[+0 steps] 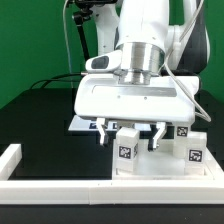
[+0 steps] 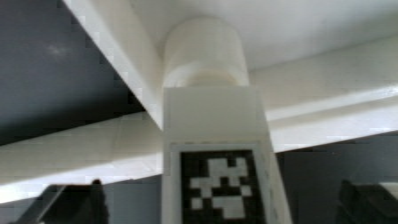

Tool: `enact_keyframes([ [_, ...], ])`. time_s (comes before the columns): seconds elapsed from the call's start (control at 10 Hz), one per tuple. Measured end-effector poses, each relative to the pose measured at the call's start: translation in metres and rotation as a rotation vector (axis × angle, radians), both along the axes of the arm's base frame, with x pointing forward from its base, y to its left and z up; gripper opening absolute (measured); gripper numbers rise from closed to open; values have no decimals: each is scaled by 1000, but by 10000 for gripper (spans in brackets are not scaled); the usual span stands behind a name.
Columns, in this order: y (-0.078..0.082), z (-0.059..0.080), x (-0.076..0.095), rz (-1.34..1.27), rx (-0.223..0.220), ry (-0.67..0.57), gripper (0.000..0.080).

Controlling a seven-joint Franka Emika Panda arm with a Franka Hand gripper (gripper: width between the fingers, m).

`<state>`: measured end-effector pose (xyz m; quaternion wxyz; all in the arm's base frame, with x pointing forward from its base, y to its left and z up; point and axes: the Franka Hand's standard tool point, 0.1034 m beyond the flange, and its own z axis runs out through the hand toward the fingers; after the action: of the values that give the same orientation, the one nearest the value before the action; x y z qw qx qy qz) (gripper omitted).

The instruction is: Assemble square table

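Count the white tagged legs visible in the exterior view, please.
3: one leg below the gripper, two legs toward the exterior view's right. A fourth may be hidden.
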<state>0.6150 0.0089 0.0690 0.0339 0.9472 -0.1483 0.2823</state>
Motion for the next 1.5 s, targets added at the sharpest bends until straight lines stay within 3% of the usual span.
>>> enact_keyframes([
  [0.1, -8, 5, -3, -10, 18, 60, 649],
  [0.3, -7, 23, -2, -33, 82, 160, 649],
  [0.6, -16, 30, 3, -54, 178, 405, 649],
  [0.8, -19, 26, 3, -65, 225, 558, 649],
  [1.0, -23, 20, 12, -88, 231, 570, 649],
  [1.3, -22, 19, 11, -89, 231, 571, 649],
  [1.5, -22, 19, 11, -118, 239, 570, 376],
])
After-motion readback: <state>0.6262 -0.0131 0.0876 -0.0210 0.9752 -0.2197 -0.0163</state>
